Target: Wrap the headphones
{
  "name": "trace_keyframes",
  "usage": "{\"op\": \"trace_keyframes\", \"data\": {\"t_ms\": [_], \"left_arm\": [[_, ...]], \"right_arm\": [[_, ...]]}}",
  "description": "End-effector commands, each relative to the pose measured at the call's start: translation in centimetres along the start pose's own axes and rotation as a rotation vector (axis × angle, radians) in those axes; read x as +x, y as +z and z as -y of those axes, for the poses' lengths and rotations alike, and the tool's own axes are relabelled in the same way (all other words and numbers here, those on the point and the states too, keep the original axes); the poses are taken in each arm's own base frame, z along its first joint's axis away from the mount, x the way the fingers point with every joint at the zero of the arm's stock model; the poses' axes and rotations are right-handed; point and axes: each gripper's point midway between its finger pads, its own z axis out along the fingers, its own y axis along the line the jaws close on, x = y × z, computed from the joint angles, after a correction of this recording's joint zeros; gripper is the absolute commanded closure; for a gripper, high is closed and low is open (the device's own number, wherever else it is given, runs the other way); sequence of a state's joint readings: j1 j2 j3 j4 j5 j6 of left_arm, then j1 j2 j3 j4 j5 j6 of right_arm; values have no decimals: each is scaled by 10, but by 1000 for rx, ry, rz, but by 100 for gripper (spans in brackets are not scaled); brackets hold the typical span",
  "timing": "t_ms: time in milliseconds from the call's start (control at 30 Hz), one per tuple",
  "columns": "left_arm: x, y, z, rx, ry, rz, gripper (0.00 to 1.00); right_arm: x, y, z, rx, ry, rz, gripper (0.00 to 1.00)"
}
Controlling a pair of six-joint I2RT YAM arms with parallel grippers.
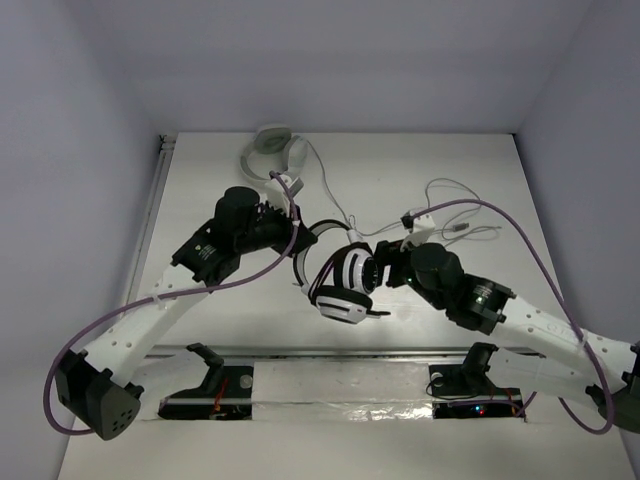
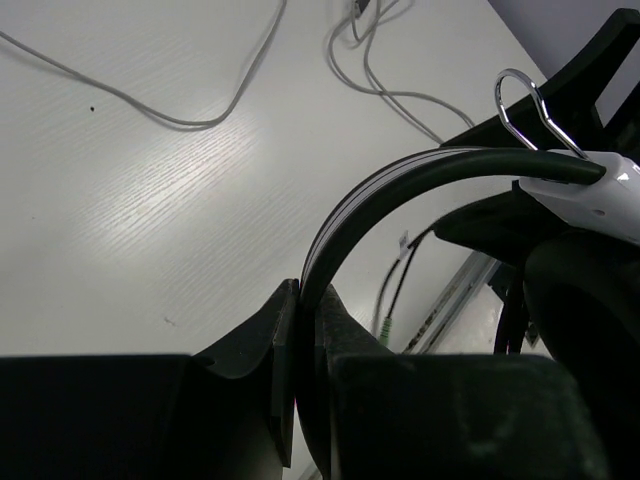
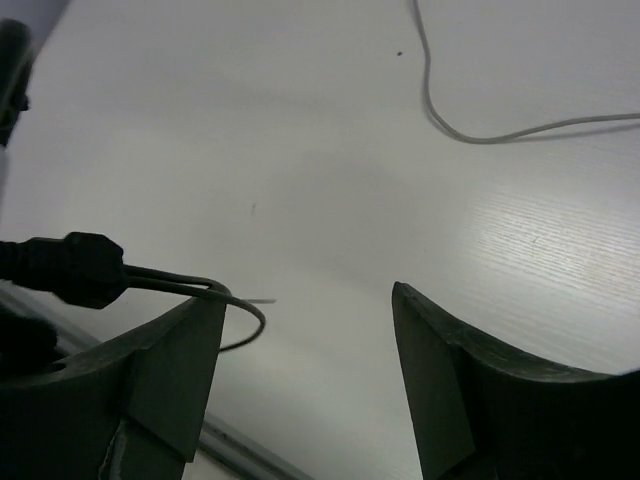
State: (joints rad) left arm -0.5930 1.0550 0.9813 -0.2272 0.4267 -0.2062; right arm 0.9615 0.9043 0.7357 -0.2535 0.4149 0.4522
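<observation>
Left gripper point(image 2: 300, 300) is closed on the black headband point(image 2: 400, 180) of the headphones point(image 1: 350, 278), with one finger on each face of the band. In the overhead view this gripper point(image 1: 297, 243) meets the band at its left end. The headphones sit near the middle of the worktop point(image 1: 190, 190), and a round white earcup point(image 1: 352, 272) with a black pad faces to the right. Right gripper point(image 3: 307, 300) is open and holds nothing; it sits just to the right of the earcups point(image 1: 385, 263). A black cable junction point(image 3: 80, 268) and its thin black leads point(image 3: 180, 283) lie at the tip of that gripper's left finger point(image 3: 170, 370); contact cannot be determined. A pale grey-white headset point(image 1: 272, 150) rests at the far edge, left of centre. Its light grey cable point(image 1: 328, 195) trails across the worktop toward the right edge.
</observation>
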Motion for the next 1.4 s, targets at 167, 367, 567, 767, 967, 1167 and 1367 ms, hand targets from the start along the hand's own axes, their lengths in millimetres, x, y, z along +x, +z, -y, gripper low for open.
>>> {"op": "trace_keyframes", "data": {"t_ms": [167, 367, 567, 767, 967, 1167, 1367], "left_arm": [[-65, -24, 6, -76, -57, 216, 100], [-59, -29, -5, -132, -95, 249, 100], [-37, -29, -3, -133, -84, 219, 100], [5, -13, 4, -144, -76, 123, 100], [25, 16, -1, -129, -161, 119, 100], [42, 59, -39, -238, -297, 156, 100], [66, 87, -112, -460, -430, 195, 100]], "right_arm": [[-23, -43, -16, -145, 223, 63, 23], [-32, -83, 1, -146, 296, 93, 23], [-54, -103, 10, -143, 344, 178, 26], [-70, -104, 12, -124, 324, 226, 28], [-77, -97, 8, -117, 316, 248, 29], [-64, -82, 8, -103, 303, 227, 30], [-53, -71, 8, -85, 289, 196, 30]]}}
